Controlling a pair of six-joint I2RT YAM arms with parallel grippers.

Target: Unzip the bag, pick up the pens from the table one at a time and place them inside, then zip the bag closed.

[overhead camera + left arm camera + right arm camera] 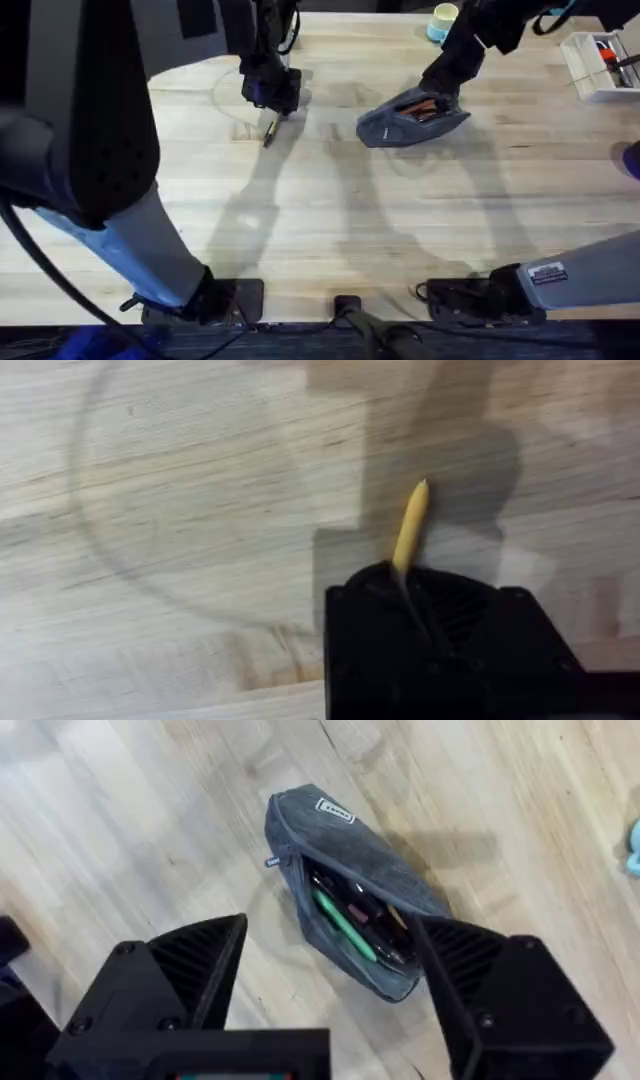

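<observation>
The grey bag lies unzipped on the table at the back right, with several pens showing through its gaping mouth. In the right wrist view the bag holds a green pen among darker ones. My right gripper hovers over it, open, its fingers spread to either side of the bag. At the back left my left gripper is shut on a yellow pen. The left wrist view has the pen sticking out past the left gripper, just above the wood.
A white tray with markers stands at the back right corner. A light blue cup sits behind the bag. The near half of the table is bare wood, with the arm bases along its front edge.
</observation>
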